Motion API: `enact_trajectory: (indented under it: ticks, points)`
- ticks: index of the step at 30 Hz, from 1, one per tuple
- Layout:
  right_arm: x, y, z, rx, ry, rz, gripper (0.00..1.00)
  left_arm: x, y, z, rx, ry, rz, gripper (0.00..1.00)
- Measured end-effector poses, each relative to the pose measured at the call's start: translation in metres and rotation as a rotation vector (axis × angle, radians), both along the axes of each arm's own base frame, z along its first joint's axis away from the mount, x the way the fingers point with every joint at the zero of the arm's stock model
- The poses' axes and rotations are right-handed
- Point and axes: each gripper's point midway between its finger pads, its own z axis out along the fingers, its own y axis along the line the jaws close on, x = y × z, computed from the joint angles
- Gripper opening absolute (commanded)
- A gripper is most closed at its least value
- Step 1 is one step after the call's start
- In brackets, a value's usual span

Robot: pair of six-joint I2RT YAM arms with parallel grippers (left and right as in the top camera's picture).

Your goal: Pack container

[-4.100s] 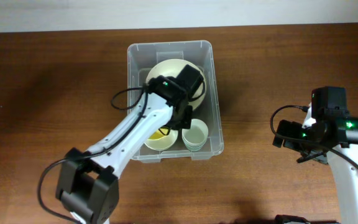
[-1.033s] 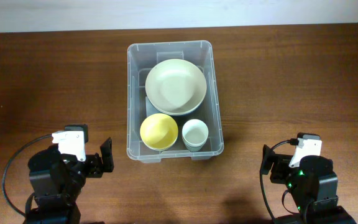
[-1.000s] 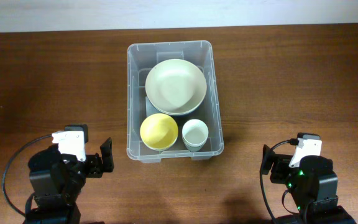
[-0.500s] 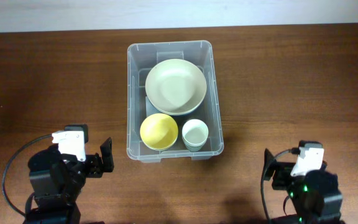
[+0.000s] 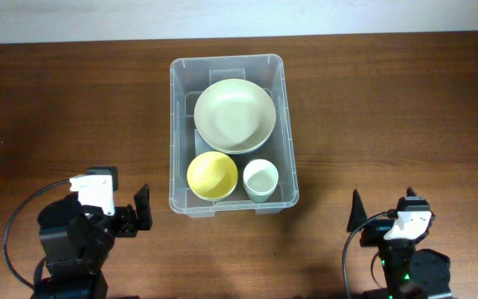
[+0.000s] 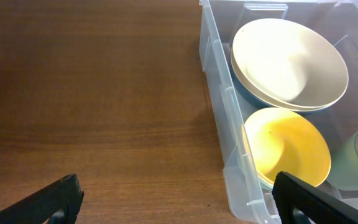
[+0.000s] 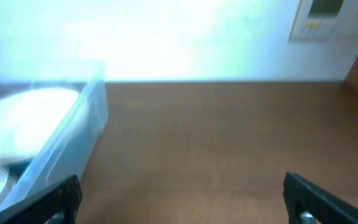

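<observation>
Table (image 5: 73,100); left claw (image 6: 176,196), right claw (image 7: 182,190) tucked.

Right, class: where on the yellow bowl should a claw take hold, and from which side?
Probably its thin rim, from straight above: the yellow bowl sits upright and open inside the container, whose walls block a sideways approach.

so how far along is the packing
Done: the large cream bowl, yellow bowl and small pale cup all sit inside the container. In hand: nothing; the left pincer and right pincer are open, empty and apart from it. Left: no other item shows in view, so it looks finished.
</observation>
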Motion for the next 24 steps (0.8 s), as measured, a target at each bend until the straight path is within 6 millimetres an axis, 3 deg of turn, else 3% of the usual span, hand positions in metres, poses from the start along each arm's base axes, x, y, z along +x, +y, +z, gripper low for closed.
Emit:
enact_trajectory:
  ticks: [4,10,18,24]
  points:
    - [0.016,-0.002,0.008,0.003,-0.135,-0.013,0.99,0.0,0.0,0.0,0.0,0.002,0.0,0.99]
    - [0.027,-0.001,-0.002,-0.002,-0.226,-0.009,0.99,0.0,0.0,-0.001,0.0,0.003,0.0,1.0]
    - [0.03,-0.001,-0.044,-0.013,-0.094,-0.007,0.99,0.0,0.0,-0.001,0.0,0.002,0.0,1.0]
    - [0.03,0.0,-0.044,-0.012,-0.095,0.001,0.99,0.0,0.0,-0.001,0.0,0.002,0.0,1.0]
